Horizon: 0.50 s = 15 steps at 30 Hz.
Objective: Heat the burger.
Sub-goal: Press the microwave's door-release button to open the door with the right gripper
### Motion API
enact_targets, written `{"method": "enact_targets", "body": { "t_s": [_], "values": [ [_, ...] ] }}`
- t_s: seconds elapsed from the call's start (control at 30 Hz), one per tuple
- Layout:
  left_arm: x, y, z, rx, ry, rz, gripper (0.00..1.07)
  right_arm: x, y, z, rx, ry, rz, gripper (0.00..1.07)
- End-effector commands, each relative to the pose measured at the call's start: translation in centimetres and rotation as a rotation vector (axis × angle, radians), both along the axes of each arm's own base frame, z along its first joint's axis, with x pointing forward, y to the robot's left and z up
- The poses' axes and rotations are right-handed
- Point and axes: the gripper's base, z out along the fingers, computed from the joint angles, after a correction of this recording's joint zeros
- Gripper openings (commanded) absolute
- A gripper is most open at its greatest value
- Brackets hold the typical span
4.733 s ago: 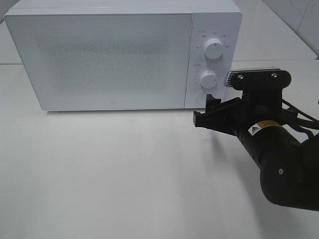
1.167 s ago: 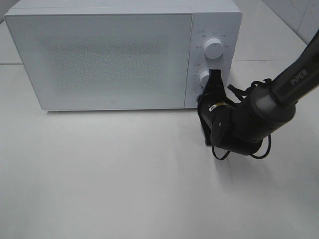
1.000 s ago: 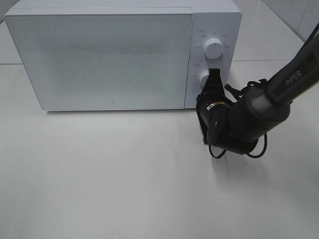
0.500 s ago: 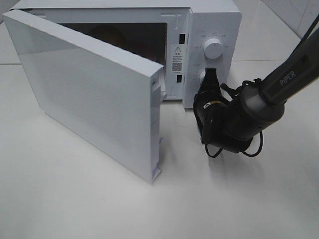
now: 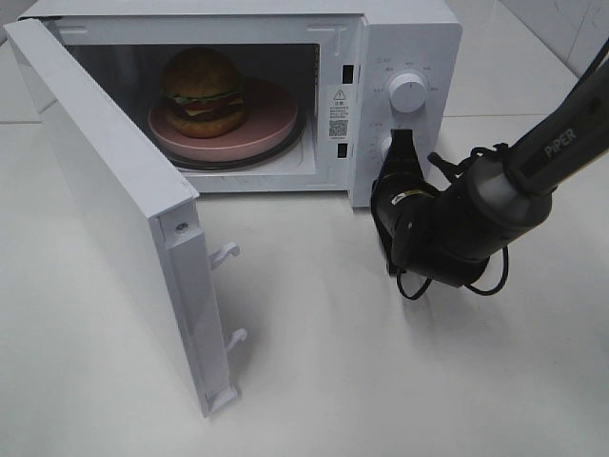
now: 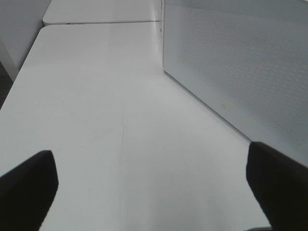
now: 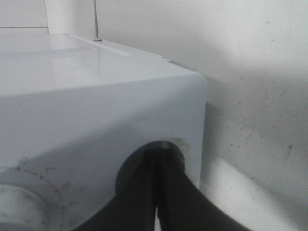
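We see a boxy white microwave oven filling the upper half of the high view. Its flat white door stands wide open and reaches down toward the lower left of the frame. Two small white latch hooks stick out of the door's free edge.

Inside the cavity, in the upper left of the frame, the burger (glossy brown bun, green lettuce, yellow cheese, dark patty) sits upright on a round pink plate. It is set toward the left side of that plate.

On the control panel at upper right we count a round white upper dial and a second white dial below it. The lower one is partly hidden by the black right gripper.

That gripper comes in from the right of the frame on a black arm and points up at the lower part of the panel. In its wrist view the right gripper has its two dark fingers pressed together with nothing between them. Their tips sit in a round recess near the panel's corner.

The left gripper does not appear in the high view. In its own wrist view its two dark fingertips are spread far apart above the bare white table. They hold nothing, and the door's speckled outer face is close beside them.
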Motion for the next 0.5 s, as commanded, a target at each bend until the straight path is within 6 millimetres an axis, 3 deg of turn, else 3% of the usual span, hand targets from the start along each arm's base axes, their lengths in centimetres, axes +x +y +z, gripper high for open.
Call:
{"method": "enact_targets", "body": {
  "t_s": [0.03, 0.5],
  "values": [
    [0.0, 0.0, 0.0, -0.004, -0.009, 0.003, 1.0, 1.3, -0.5, 2.5, -0.021, -0.131, 0.015, 0.0],
    [0.0, 0.0, 0.0, -0.004, -0.009, 0.003, 1.0, -1.9, -1.2, 2.5, -0.085, 0.075, 0.13, 0.0]
  ]
}}
